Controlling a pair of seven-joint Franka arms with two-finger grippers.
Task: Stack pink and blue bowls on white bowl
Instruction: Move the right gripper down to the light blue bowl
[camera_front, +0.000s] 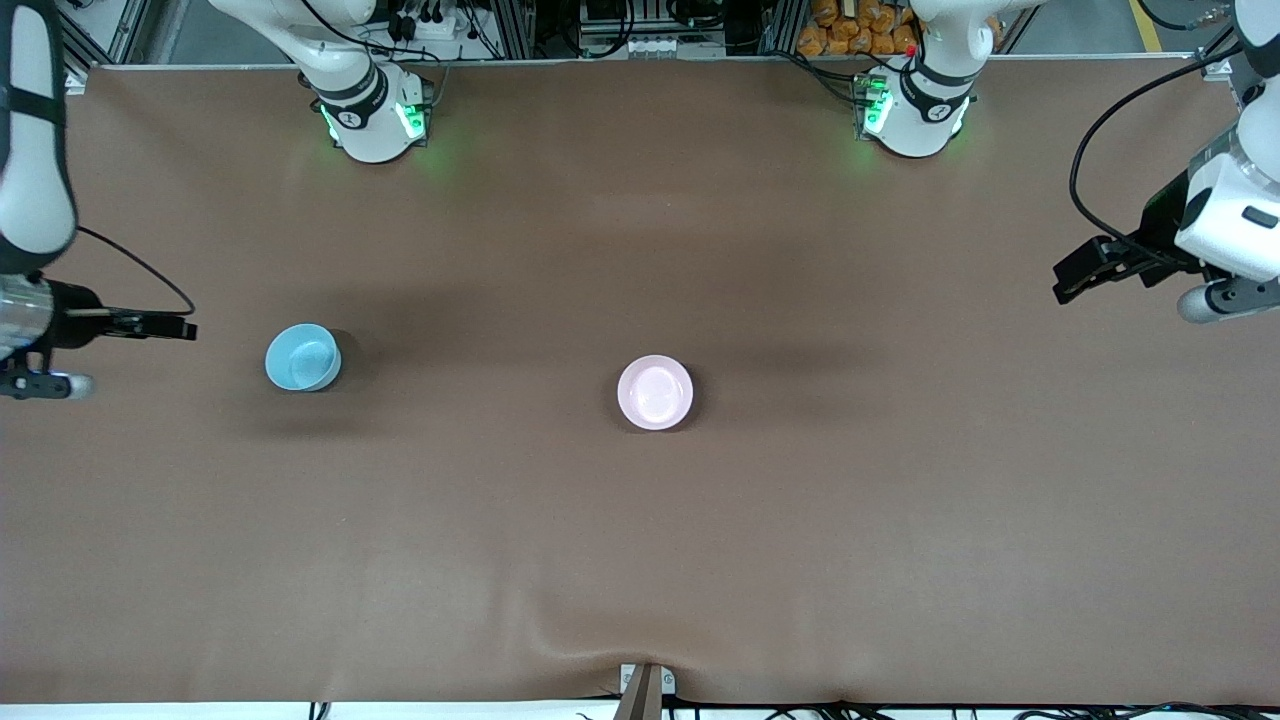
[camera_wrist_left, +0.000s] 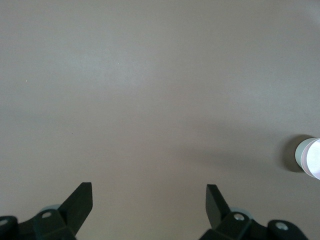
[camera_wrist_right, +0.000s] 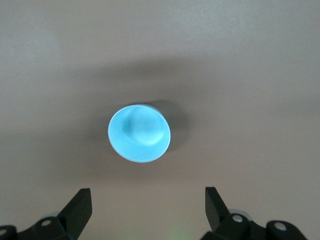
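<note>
Hovering at the two ends of the brown tabletop (camera_front: 640, 560), both of my arms are moving with nothing held. My right fingers (camera_wrist_right: 147, 207) are spread wide over bare cloth at the right arm's end, and the blue bowl (camera_front: 302, 357) stands upright just beside them, toward the middle of the tabletop; the right wrist view shows its blue hollow (camera_wrist_right: 139, 133) between and ahead of the two dark tips. My left fingers (camera_wrist_left: 149, 204) are equally wide apart, over the left arm's end. On a clock face laid over the front view, the blue bowl sits at about nine o'clock. The pale pink-looking bowl (camera_front: 655, 392) sits at the dial's centre, well apart from the blue one. It shows only as a pale sliver (camera_wrist_left: 310, 158) in the left wrist view.
</note>
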